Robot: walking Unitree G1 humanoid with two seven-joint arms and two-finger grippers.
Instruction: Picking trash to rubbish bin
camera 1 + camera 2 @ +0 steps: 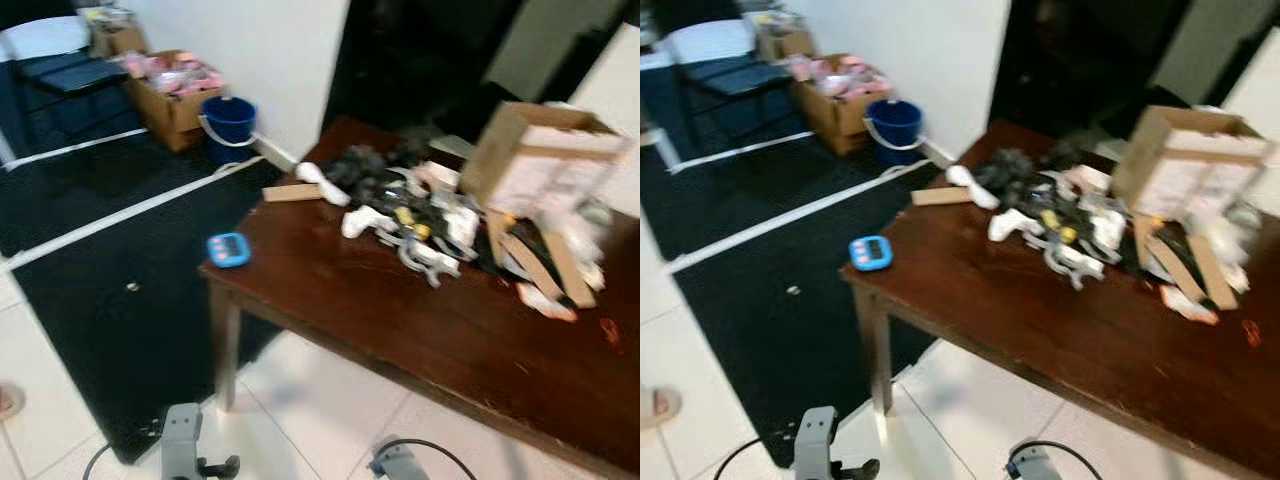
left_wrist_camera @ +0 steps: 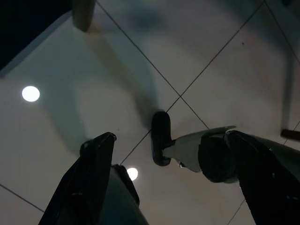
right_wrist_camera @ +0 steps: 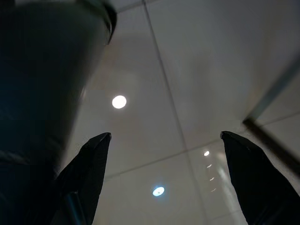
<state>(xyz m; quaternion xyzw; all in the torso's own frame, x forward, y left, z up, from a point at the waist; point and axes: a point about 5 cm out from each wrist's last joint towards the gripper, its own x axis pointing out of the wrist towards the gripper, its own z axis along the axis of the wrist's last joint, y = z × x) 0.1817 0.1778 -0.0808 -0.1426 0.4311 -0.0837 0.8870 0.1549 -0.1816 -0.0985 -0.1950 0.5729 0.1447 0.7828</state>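
On the brown table [image 1: 420, 330], trash pile [image 1: 420, 215], well above both pincers, left pincer [image 2: 164, 183] and right pincer [image 3: 164, 178] wide open, empty.

Desk [image 1: 400, 320] at frame right; trash pile [image 1: 420, 215] on its far half, cardboard box [image 1: 545, 155] upper right. Bucket [image 1: 230, 120] upper left, on floor.

left claw [image 2: 164, 180]: low, fingers apart | right claw [image 3: 164, 178]: low, fingers apart

A lived-in home room: a dark wooden table [image 1: 420, 320] heaped with clutter and a cardboard box [image 1: 535, 160], white tiled floor [image 1: 40, 400], black rug [image 1: 130, 250], blue bucket [image 1: 229, 122] by the wall.
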